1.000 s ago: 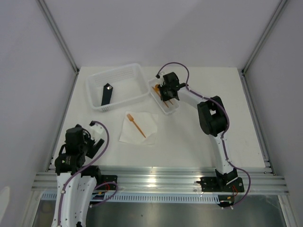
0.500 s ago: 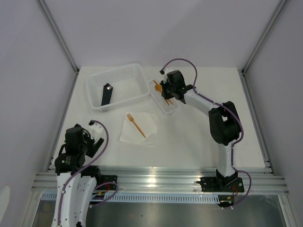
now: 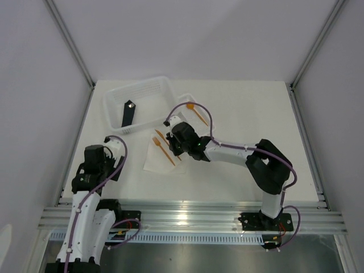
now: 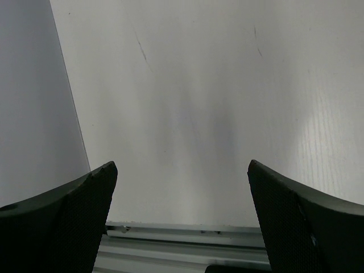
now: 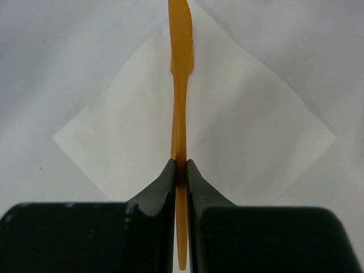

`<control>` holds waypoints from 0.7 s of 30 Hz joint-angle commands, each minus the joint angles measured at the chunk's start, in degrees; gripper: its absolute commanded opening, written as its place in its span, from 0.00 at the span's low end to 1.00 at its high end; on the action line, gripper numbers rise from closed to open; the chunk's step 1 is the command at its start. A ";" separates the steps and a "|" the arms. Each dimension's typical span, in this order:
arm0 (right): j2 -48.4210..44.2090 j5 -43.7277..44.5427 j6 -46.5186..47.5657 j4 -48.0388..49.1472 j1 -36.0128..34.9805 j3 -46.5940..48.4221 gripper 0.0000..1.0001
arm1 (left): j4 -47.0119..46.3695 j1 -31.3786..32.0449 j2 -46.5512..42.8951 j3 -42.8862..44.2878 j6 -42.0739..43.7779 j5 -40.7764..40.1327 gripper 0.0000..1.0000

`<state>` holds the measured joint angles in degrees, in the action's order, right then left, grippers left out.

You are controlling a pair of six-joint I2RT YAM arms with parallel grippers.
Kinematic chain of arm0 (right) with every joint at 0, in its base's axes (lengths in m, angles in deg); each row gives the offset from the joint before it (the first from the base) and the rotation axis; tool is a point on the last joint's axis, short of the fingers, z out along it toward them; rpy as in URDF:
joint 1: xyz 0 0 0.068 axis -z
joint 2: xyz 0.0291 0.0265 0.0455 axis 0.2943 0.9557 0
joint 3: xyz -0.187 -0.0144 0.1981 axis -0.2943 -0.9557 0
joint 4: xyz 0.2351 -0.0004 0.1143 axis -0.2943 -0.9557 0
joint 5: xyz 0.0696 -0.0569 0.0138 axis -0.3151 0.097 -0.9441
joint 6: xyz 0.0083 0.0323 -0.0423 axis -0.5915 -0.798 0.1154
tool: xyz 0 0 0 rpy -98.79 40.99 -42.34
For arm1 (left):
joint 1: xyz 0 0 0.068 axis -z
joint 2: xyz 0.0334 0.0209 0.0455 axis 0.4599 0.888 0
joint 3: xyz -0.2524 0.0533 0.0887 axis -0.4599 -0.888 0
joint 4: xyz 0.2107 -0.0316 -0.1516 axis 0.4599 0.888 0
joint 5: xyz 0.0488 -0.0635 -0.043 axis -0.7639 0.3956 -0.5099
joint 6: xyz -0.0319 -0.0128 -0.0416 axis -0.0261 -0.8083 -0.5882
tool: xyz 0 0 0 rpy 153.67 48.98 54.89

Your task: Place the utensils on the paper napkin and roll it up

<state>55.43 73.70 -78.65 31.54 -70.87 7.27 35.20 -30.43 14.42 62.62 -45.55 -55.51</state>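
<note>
Near on the left, the left pincer (image 4: 182,168) hangs over the bare worktop (image 4: 199,85). Its jaws are wide open and nothing is in them.

A bit farther, in the middle, the paper napkin (image 3: 158,162) lies flat on the worktop. An orange fork (image 3: 165,152) already lies on it. The right pincer (image 5: 180,164) is over the far right part of the napkin, squeezed tight on an orange knife (image 5: 181,96). It holds the knife by the handle, and the toothed blade sticks out past the jaws over the paper. I cannot tell if the knife touches the napkin.

Farther, on the right, a small white tray (image 3: 186,96) holds an orange spoon (image 3: 190,106). At the far left is a big white tray (image 3: 136,85) with a black bar (image 3: 128,112) inside. The bar is not part of the job.

The knife looks very light, thin and stiff. Its smooth plastic could twist or slip, so the middle of the handle is a good place to hold it. It should be let go low so it does not bounce. The spoon is best picked up by its thin handle, not its round bowl. The napkin is soft and thin, so it will likely slide or crumple if pushed. For rolling, an edge or corner is the place to grab.
</note>
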 commanded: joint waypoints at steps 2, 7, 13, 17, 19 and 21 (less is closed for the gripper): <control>5.62 2.67 -0.89 1.70 0.93 4.30 0.00 | -3.16 -0.38 -2.07 -0.90 -4.57 1.09 1.00; 9.41 2.41 0.52 1.17 1.02 7.64 0.00 | -2.99 -0.38 -2.69 -0.81 -5.45 2.40 0.99; 12.14 1.36 -1.15 -1.20 1.20 8.70 0.00 | -3.07 -0.38 -2.34 -0.98 -5.54 2.05 1.00; 12.41 1.26 -2.38 -2.26 0.85 9.14 0.00 | -3.16 -0.29 -2.42 -0.99 -5.63 2.05 0.99; 12.40 1.26 -3.17 -2.34 0.67 8.97 0.00 | -3.25 -0.38 -2.51 -0.99 -5.63 2.05 1.00; 13.02 1.00 -3.78 -3.04 0.67 9.58 0.00 | -3.25 -0.38 -2.51 -1.07 -5.63 2.05 1.00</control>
<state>67.39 74.73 -80.46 29.18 -69.84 14.04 33.81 -30.43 11.98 61.77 -49.62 -54.15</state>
